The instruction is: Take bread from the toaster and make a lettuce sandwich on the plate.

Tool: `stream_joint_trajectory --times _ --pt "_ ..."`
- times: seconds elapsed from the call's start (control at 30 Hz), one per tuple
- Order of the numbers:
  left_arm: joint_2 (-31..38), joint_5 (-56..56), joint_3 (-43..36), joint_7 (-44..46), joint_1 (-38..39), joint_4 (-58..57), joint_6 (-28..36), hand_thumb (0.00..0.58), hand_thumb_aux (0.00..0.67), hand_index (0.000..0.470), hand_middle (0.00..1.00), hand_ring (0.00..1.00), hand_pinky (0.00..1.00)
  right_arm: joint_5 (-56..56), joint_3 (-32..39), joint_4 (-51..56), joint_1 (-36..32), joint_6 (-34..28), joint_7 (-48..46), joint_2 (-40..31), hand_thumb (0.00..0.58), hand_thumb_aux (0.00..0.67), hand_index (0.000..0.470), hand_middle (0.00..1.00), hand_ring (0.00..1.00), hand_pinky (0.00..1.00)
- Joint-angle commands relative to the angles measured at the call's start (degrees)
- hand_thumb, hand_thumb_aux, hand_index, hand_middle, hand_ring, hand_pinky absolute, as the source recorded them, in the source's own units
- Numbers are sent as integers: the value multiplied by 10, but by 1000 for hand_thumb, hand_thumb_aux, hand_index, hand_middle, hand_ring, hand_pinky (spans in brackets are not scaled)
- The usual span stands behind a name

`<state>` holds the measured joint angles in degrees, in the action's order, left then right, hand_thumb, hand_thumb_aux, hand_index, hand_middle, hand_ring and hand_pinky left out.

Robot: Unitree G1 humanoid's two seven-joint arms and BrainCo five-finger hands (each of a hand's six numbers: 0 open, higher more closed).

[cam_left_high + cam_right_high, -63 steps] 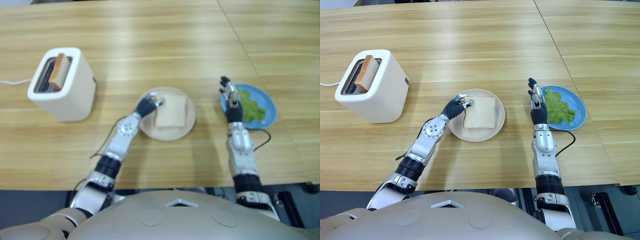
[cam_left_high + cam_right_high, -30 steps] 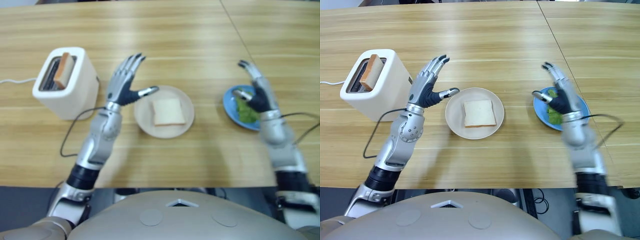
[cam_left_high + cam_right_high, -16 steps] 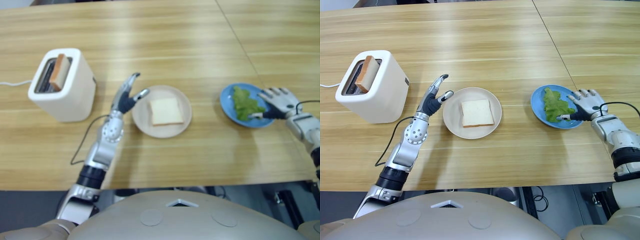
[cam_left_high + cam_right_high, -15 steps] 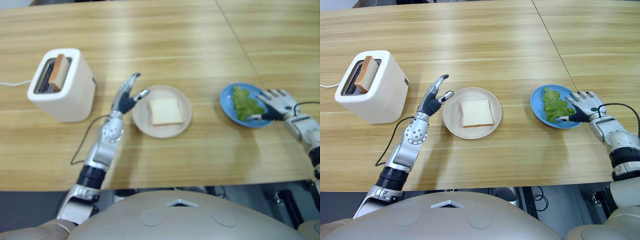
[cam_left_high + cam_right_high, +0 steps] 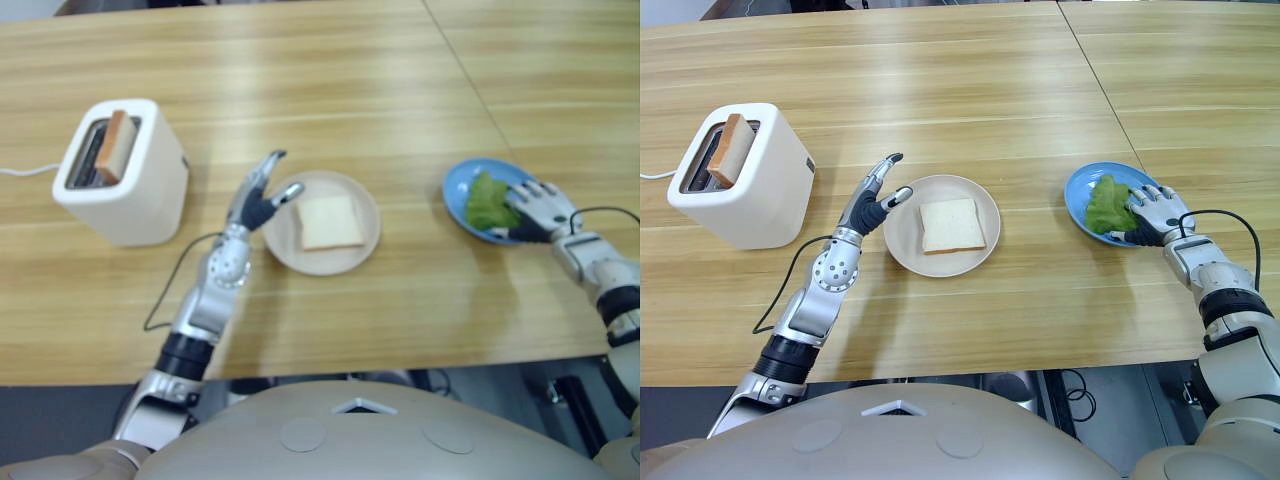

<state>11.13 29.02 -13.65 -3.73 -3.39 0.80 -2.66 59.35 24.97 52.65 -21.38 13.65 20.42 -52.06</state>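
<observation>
Our left hand (image 5: 872, 205) hangs above the table (image 5: 970, 90) with its fingers (image 5: 885, 168) stretched out and apart, holding nothing. Just to the right of the fingertips lies the beige plate (image 5: 902, 245), and on it, a little farther right, one slice of bread (image 5: 951, 224) lies flat. Well to the left of these fingers stands the white toaster (image 5: 750, 200), with a second slice (image 5: 732, 148) upright in its slot. Our right hand (image 5: 1155, 212) lies over the right side of the blue plate (image 5: 1080, 185), its fingers (image 5: 1140, 200) spread and not closed. Their tips touch the right edge of the lettuce (image 5: 1102, 208), which sits bunched on the blue plate just left of them. The thumb lies apart from the fingers along the plate's near rim.
</observation>
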Motion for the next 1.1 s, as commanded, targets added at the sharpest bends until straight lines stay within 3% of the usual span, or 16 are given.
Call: stream_joint_trajectory --times 0.03,0.27,0.3,0.33,0.37,0.4,0.77,1.1 --pt "1 6 -5 0 4 -9 6 0 0 0 0 0 0 -19 -2 -30 20 -6 -2 -10 580 670 460 0 0 0" --pt "0 9 -6 -3 5 -10 5 0 0 0 0 0 0 -44 -30 -102 54 -35 8 -29 580 670 460 0 0 0" --pt "0 9 -6 -3 5 -10 5 0 0 0 0 0 0 -50 -37 -118 61 -39 7 -33 580 670 460 106 106 106" --pt "0 9 -5 -3 6 -10 5 0 0 0 0 0 0 -56 -46 -136 70 -43 8 -37 580 670 460 510 510 510" --pt "0 9 -6 -3 6 -11 4 0 0 0 0 0 0 -63 -56 -157 80 -47 8 -41 580 670 460 843 843 843" --pt "0 9 -6 -4 6 -11 4 0 0 0 0 0 0 -69 -65 -178 90 -49 6 -46 580 670 460 1000 1000 1000" --pt "0 4 -1 -8 3 -20 -1 0 0 0 0 0 0 -89 -148 -434 165 -66 -35 -50 580 670 460 1000 1000 1000" --pt "2 -5 2 -10 -13 -42 -12 0 0 0 0 0 0 -65 -116 -518 69 -62 -82 64 580 670 460 1000 1000 1000"
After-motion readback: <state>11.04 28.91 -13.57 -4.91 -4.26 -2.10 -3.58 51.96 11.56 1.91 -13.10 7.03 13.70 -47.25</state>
